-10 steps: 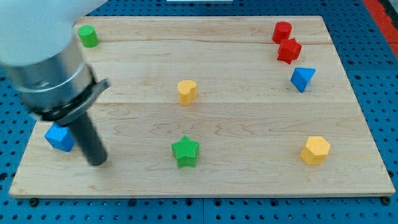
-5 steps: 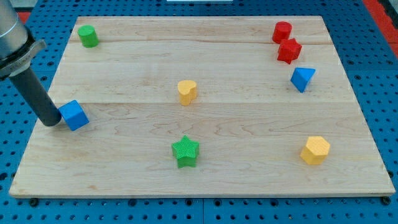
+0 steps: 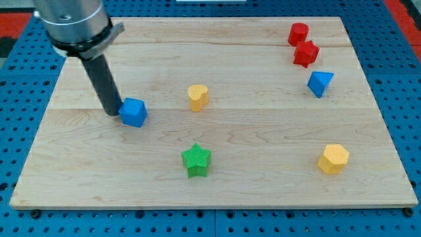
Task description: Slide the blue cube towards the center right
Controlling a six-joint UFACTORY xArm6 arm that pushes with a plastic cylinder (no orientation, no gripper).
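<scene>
Most of the trip was left: the blue cube (image 3: pixel 133 112) sat left of the table's (image 3: pixel 263 141) middle, my tip (image 3: pixel 113 112) seemed to touch its left side, and no jaws showed, nothing held.

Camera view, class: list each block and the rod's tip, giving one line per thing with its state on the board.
My tip: down on the board, against the blue cube's left side.
Blue cube: left of centre, touching my tip.
Yellow heart: alone near centre.
Green star: alone, lower centre.
Two red blocks: touching, top right.
Blue triangular block: right, alone.
Yellow hexagon: lower right, alone.
</scene>
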